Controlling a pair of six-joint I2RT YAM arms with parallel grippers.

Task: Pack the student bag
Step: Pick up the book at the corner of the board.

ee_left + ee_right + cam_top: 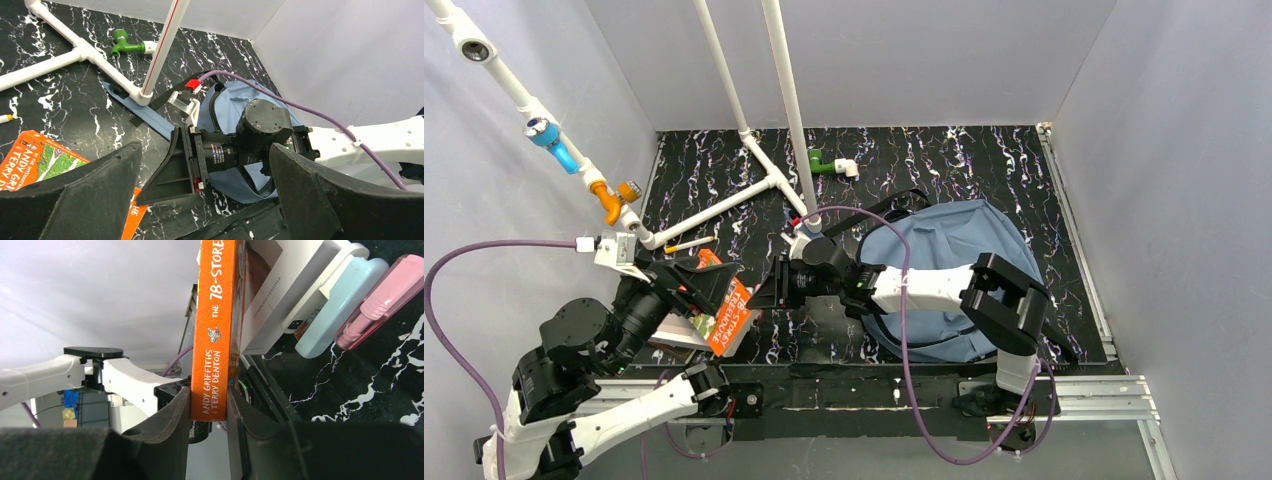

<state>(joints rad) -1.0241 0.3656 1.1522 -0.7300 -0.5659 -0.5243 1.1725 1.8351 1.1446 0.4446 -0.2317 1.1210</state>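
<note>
Right now my right arm stretches leftward across the black marbled tabletop, its elbow bent over the slate-blue fabric backpack, which lies flat on the table's right side. The right gripper is clamped on the spine of the orange paperback book. My left arm is cocked up from its base, with the left gripper spread wide and empty just above that book.

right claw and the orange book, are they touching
Touching. The right wrist view shows the right claw clamped on the orange book, a finger pressed against each side.
</note>
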